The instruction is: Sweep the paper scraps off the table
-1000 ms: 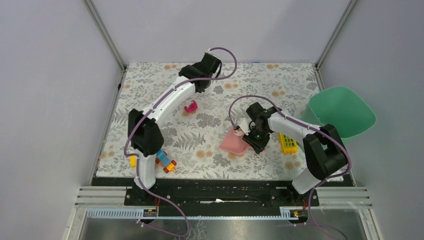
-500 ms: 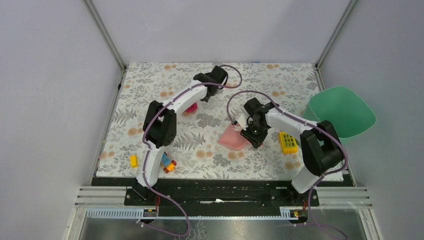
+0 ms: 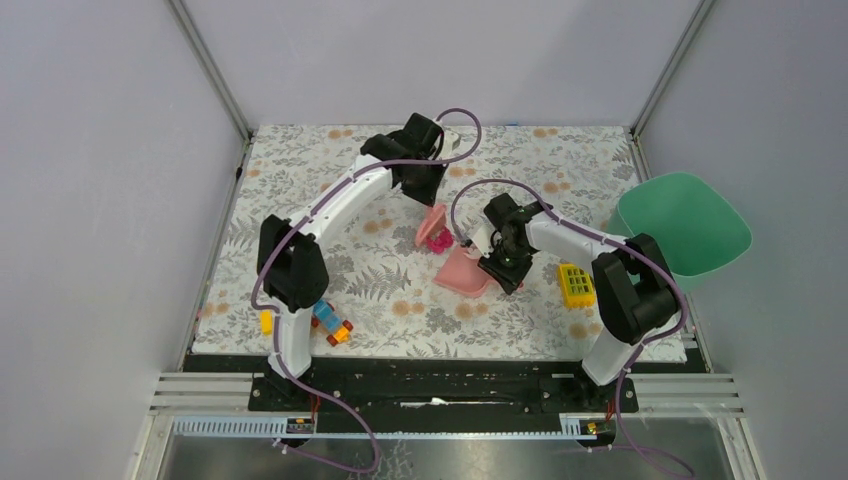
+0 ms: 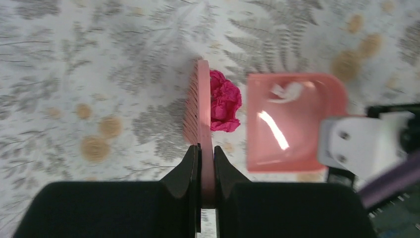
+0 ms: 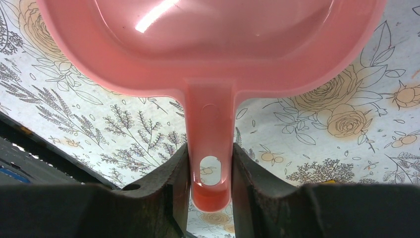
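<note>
Table [image 3: 300, 170]: one magenta paper scrap [image 4: 224, 106], one brush [image 4: 203, 119], one dustpan [image 4: 289, 124].

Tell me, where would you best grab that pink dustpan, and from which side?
By the handle, coming from the rear, opposite the open lip. The dustpan is wide and shallow, while the handle is a narrow stalk that fits between two fingers, as the right gripper shows, shut on it.

— What colours on the table [image 3: 300, 180]?
— White cloth, grey ferns, orange flowers.
— The tools?
— Dustpan [image 4: 292, 124] and brush [image 4: 200, 114], both pink. The paper scrap [image 4: 224, 106] is magenta.
— On the right?
— A green bin [image 3: 685, 220], a yellow block [image 3: 575, 285].
</note>
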`<state>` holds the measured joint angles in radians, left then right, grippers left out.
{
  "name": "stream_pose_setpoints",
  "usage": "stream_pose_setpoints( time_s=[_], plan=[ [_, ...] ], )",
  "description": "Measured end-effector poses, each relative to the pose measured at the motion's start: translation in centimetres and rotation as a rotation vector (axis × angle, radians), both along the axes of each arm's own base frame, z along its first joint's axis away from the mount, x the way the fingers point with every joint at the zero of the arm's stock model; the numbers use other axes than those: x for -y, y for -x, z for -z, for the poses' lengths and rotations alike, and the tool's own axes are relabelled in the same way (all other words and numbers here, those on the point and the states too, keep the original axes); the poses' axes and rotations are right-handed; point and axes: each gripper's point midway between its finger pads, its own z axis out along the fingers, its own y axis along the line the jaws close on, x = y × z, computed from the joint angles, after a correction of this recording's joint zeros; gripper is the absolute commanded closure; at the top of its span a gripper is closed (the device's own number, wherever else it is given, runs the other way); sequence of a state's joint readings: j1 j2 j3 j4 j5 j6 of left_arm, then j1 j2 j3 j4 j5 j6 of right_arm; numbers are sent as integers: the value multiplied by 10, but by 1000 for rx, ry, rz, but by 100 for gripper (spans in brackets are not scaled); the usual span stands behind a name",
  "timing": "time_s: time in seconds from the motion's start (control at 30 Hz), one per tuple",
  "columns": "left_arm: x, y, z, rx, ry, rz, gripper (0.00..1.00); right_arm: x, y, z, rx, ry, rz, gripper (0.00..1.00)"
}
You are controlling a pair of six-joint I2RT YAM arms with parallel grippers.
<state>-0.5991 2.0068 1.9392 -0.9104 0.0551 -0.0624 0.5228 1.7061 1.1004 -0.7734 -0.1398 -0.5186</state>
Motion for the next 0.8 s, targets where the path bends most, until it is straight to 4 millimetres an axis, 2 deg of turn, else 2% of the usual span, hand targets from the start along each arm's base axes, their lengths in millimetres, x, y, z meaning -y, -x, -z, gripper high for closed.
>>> stream_pose_setpoints(
  time_s=[0.17, 0.37, 0.67, 0.8],
  plan=[
    [22, 28, -5, -96, 99, 66, 100, 0, 0, 1, -2, 1, 1, 100],
    [28, 49, -9, -169, 133, 91, 100, 0, 0, 1, -2, 1, 2, 100],
    [10, 44, -34, -74, 95, 34, 100, -1, -2, 5, 8, -4, 2, 100],
    [-1, 35, -37, -25, 49, -10, 100, -1, -1, 6, 8, -5, 2, 100]
  ],
)
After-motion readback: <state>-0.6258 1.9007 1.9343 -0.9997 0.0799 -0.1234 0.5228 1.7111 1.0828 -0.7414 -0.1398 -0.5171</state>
